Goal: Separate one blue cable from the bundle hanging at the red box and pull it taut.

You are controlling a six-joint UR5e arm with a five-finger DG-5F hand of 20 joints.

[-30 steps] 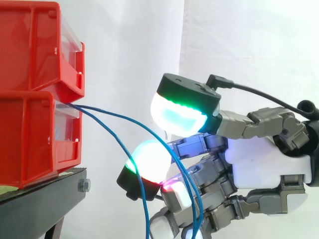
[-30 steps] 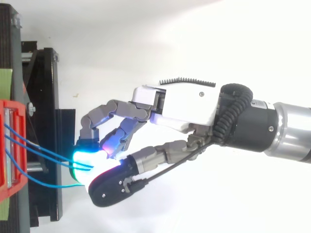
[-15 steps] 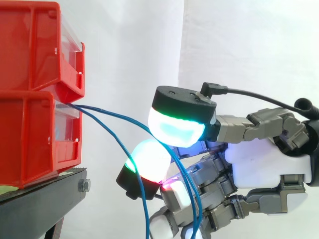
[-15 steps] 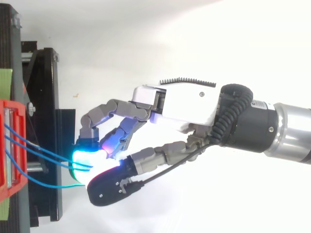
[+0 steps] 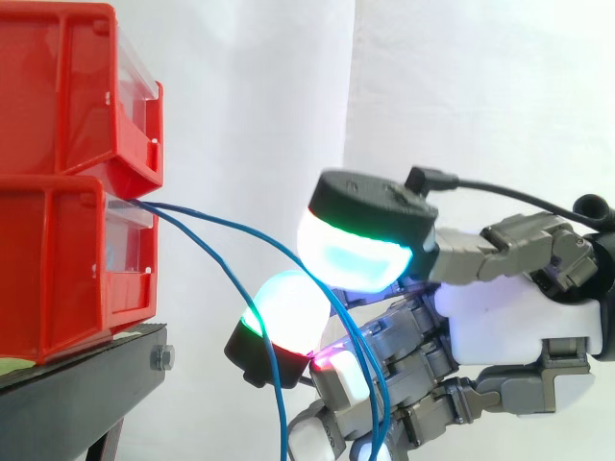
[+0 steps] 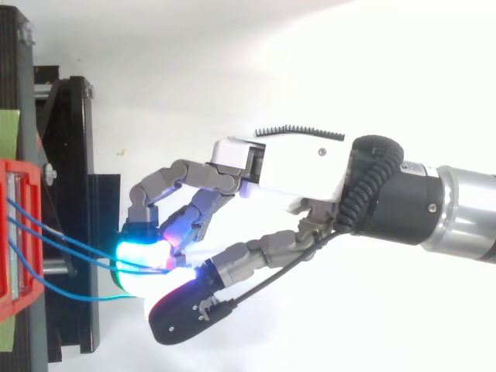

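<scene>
The hand (image 5: 519,327) reaches in from the right with its fingers clenched into a hook around part of the bundle of thin blue cables (image 6: 46,242). The bundle comes out between the two stacked red plastic bins (image 5: 58,192) on the black stand (image 5: 86,375).

Two upper blue cables (image 5: 240,230) arc over the white-green finger pad (image 5: 288,307), pass under the large cyan thumb pad (image 5: 356,259) and drop through the curled fingers. Whether the two pads actually squeeze them cannot be told, as they sit very close with the strands between. The lower blue cable (image 5: 281,413) hangs outside the grasp, crossing just in front of the dark back of that fingertip. All three sag in loose curves, so nothing is taut yet.

The main risk is that two strands lie inside the hook, not one. A pull from here would likely drag both and leave the separation undone.

If the thumb pad is not firmly down, the thin strands could slide through the fingers as the hand moves, and the slack would never come out.

The lower cable lies near enough to the fingertip to snag on it and be carried along.

A hard tug could also draw the cables out of the bins or shift the bins on the stand.
</scene>
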